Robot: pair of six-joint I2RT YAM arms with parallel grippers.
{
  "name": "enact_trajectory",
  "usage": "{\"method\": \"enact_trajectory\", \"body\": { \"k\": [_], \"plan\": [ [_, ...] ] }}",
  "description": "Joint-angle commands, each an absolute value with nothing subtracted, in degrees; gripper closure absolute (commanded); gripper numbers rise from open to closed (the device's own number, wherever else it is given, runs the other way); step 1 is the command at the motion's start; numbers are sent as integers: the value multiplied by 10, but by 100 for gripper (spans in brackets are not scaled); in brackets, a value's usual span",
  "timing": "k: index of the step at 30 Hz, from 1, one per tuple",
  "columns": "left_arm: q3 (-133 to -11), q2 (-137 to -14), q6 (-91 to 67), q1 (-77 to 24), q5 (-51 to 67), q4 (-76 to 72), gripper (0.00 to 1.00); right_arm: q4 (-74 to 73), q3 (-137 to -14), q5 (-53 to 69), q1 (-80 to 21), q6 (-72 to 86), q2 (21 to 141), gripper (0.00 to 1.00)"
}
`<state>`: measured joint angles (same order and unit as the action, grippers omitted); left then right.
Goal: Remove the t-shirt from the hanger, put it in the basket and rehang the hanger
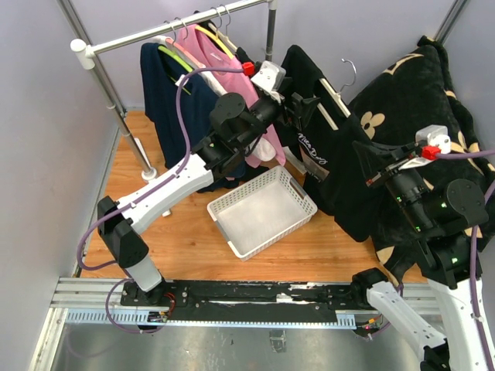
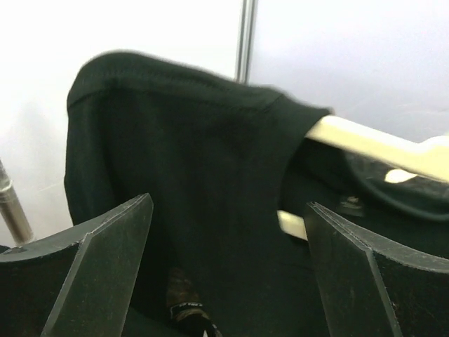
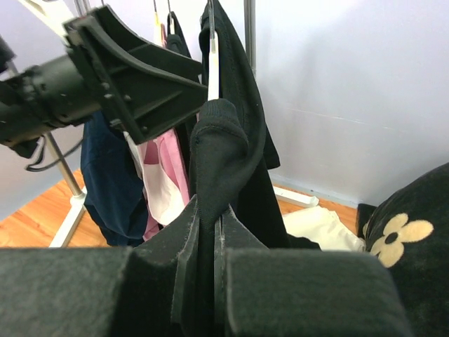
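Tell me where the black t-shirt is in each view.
Top external: t-shirt at upper centre, beyond the basket.
Left wrist: t-shirt fills the centre, ahead of the open left gripper.
Right wrist: t-shirt at centre, pinched in the shut right gripper.
Shared landmark: the upright rack pole.

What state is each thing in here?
Black t-shirt: on its hanger, fabric pinched.
Hanger: off the rail, hook free.
Left end effector: open, facing the shirt's shoulder.
Right end effector: shut on the t-shirt.
Basket: upright, nothing in it.
Navy shirt, pink shirt: hanging on the rail.
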<state>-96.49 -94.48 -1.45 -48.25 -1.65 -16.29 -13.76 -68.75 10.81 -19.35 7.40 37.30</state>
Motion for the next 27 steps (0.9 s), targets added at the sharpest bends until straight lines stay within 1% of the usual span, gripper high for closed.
{"method": "enact_trajectory", "body": {
  "k": [1,3,4,9,10,13,15,16,17,18,23,27],
  "plan": [
    [-991,-962,9,-487,-60,-192,8,-89,-690,127,-199,87,354,99],
    [-990,-964,15,-487,-68,-203,11,-89,-689,130,-199,89,353,99],
    [-990,-965,17,-487,-67,-209,14,-89,-689,131,-199,89,353,99],
    [-981,-961,20,-487,-35,-241,34,-92,-686,128,-199,89,352,99],
    [-977,-959,20,-487,-25,-249,42,-92,-686,128,-199,89,353,99],
    [-969,-953,22,-487,14,-262,74,-91,-684,127,-199,90,356,99],
    [-968,-950,23,-487,40,-259,90,-89,-684,125,-199,91,357,99],
    [-970,-949,23,-487,54,-253,97,-87,-682,123,-199,92,358,99],
    [-973,-948,23,-487,73,-243,99,-85,-680,119,-199,92,358,99],
    [-978,-948,21,-487,100,-231,100,-83,-678,115,-199,92,358,99],
    [-987,-945,-12,-494,253,-190,99,-67,-665,92,-199,89,358,99],
    [-993,-945,-9,-506,299,-148,100,-59,-659,84,-199,89,358,99]
  ]
}}
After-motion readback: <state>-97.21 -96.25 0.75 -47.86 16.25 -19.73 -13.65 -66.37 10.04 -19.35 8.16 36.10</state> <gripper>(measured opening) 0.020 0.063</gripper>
